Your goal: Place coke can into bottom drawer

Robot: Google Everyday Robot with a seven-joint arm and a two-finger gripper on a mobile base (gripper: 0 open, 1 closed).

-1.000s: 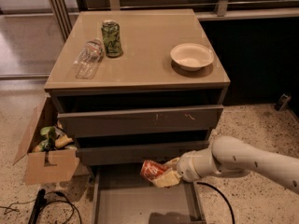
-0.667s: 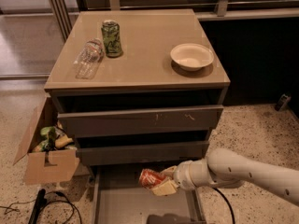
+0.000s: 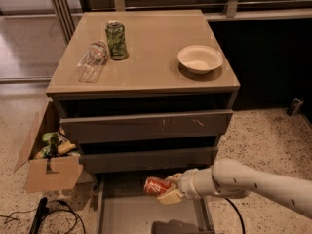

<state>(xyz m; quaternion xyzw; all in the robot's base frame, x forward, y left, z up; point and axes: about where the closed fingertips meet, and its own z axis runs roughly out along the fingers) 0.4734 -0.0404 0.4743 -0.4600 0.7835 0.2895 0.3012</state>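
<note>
The coke can (image 3: pixel 155 185), red-orange with a silver end, lies on its side in my gripper (image 3: pixel 165 189), which is shut on it. The white arm reaches in from the right. The can hangs just above the open bottom drawer (image 3: pixel 126 213), a shallow grey tray pulled out below the cabinet. The can is over the drawer's middle, near the cabinet front.
On the cabinet top (image 3: pixel 146 67) stand a green patterned can (image 3: pixel 116 40), a clear plastic bottle (image 3: pixel 91 60) lying down, and a white bowl (image 3: pixel 200 58). A cardboard box (image 3: pixel 48 165) with items sits left of the cabinet. Black cables (image 3: pixel 44 216) lie on the floor.
The arm has lowered and shifted slightly left, carrying the coke can down over the bottom drawer. The items on the cabinet top have not moved.
</note>
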